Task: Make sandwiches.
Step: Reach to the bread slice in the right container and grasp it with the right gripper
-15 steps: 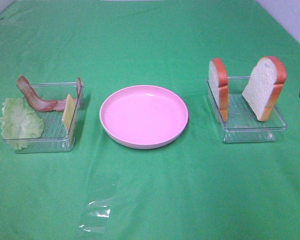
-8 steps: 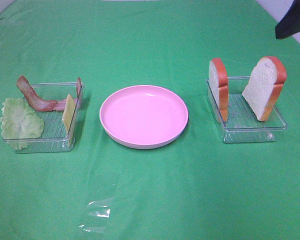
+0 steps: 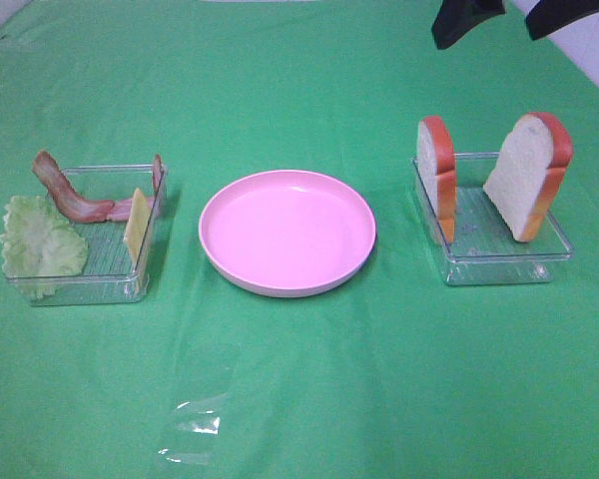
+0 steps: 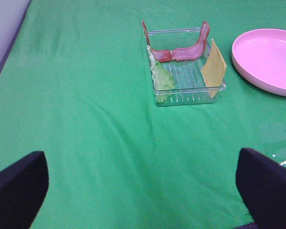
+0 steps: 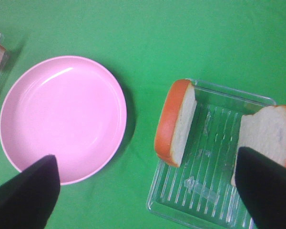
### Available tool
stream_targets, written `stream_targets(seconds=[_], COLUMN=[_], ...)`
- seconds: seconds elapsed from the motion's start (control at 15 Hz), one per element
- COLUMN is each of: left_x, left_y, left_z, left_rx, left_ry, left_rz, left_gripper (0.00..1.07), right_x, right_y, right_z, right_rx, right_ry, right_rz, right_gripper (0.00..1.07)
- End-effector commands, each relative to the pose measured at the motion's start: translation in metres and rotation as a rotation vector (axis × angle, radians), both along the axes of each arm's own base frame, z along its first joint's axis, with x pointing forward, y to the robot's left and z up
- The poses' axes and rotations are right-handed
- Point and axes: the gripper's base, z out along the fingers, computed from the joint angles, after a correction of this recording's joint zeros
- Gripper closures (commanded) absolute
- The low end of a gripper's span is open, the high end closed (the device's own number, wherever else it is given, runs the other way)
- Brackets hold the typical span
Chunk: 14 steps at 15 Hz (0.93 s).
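My right fingers [image 5: 26, 198] stand spread wide with nothing between them. The right gripper [image 3: 486, 32] hangs in the air at the far edge of the high view, on the side of the bread tray [image 3: 499, 274], and touches nothing. Its wrist camera looks down on that tray and the pink plate [image 3: 280, 286] beside it. My left fingers [image 4: 19, 191] are just as far apart and grip nothing. The left gripper [image 4: 143, 191] hovers over the green cloth [image 3: 299, 399], well apart from the fillings tray [image 4: 188, 99], and is out of the high view.

The makings of the sandwiches sit in the two clear trays. In the bread tray, one bread slice [image 3: 436, 180] stands upright against the wall nearest the plate. The second bread slice [image 3: 527, 175] leans tilted at the opposite side, apart from the first. In the fillings tray, the lettuce [image 3: 42, 244] drapes over the outer wall. The bacon [image 3: 70, 195] curls along the far wall with its ends above the rim. The cheese [image 3: 136, 228] stands on edge against the wall nearest the plate. The plate lies between the trays, near both and touching neither.
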Motion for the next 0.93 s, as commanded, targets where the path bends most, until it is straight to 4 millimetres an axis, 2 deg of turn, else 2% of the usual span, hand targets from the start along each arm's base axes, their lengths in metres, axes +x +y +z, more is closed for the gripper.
stream_targets(seconds=[0.07, 0.33, 0.4, 0.47, 0.8, 0.93], left_x=[-0.001, -0.001, -0.001, -0.001, -0.001, -0.001], left_y=[-0.001, -0.001, -0.001, -0.001, -0.001, -0.001], left_z=[0.000, 0.000, 0.000, 0.000, 0.000, 0.000], left_rx=[-0.006, -0.006, -0.006, -0.006, -0.006, -0.006], left_ry=[-0.012, -0.012, -0.012, -0.012, -0.012, -0.012], left_rz=[-0.003, -0.003, -0.003, -0.003, -0.003, -0.003], left_gripper=[0.07, 0.07, 0.07, 0.07, 0.07, 0.07], right_x=[0.013, 0.041, 0.043, 0.054, 0.074, 0.079], right_y=[0.008, 0.015, 0.016, 0.018, 0.021, 0.019], right_z=[-0.019, -0.053, -0.057, -0.073, -0.111, -0.122], right_rx=[-0.023, -0.047, -0.048, -0.065, -0.079, -0.122], right_ry=[0.072, 0.218, 0.228, 0.265, 0.258, 0.258], right_rz=[0.014, -0.015, -0.017, -0.030, -0.038, -0.032], right_gripper=[0.13, 0.13, 0.14, 0.14, 0.16, 0.20])
